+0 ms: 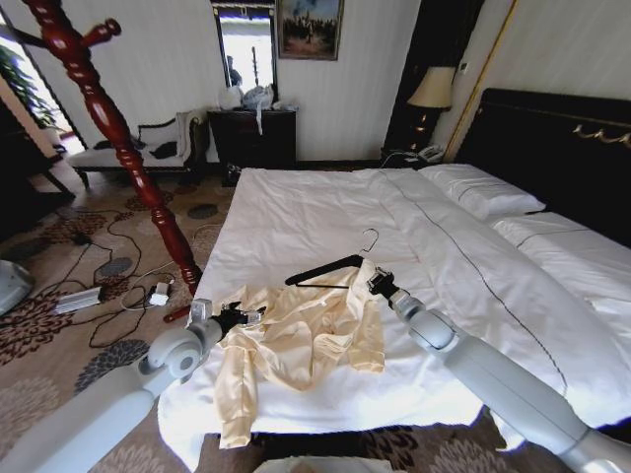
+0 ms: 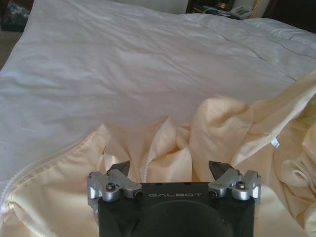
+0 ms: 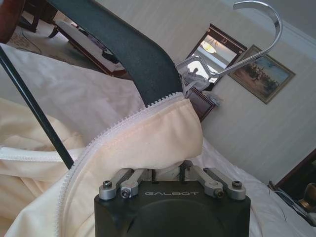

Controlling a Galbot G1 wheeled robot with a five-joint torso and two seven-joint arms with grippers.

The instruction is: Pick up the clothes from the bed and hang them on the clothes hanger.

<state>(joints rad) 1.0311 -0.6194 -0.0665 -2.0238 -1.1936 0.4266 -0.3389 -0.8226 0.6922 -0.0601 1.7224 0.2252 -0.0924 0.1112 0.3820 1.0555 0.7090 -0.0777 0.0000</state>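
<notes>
The cream-yellow clothes (image 1: 301, 345) lie crumpled on the near left part of the bed (image 1: 325, 207). The black clothes hanger (image 1: 323, 271) rests at their far edge, silver hook (image 1: 370, 236) pointing up and away, toward the far wall. My right gripper (image 1: 380, 284) is shut on the clothes' zipped edge (image 3: 148, 128), which is draped over one end of the clothes hanger (image 3: 133, 49). At the garment's left side my left gripper (image 1: 242, 317) is open. In the left wrist view its fingers (image 2: 118, 170) stand apart just above bunched folds of the clothes (image 2: 168, 143).
A dark-red wooden coat stand (image 1: 118, 138) rises left of the bed. Cables and a power strip (image 1: 84, 296) lie on the patterned carpet beside it. A dark cabinet (image 1: 254, 138), a bench (image 1: 138, 148) and a lamp (image 1: 432, 89) stand along the far wall.
</notes>
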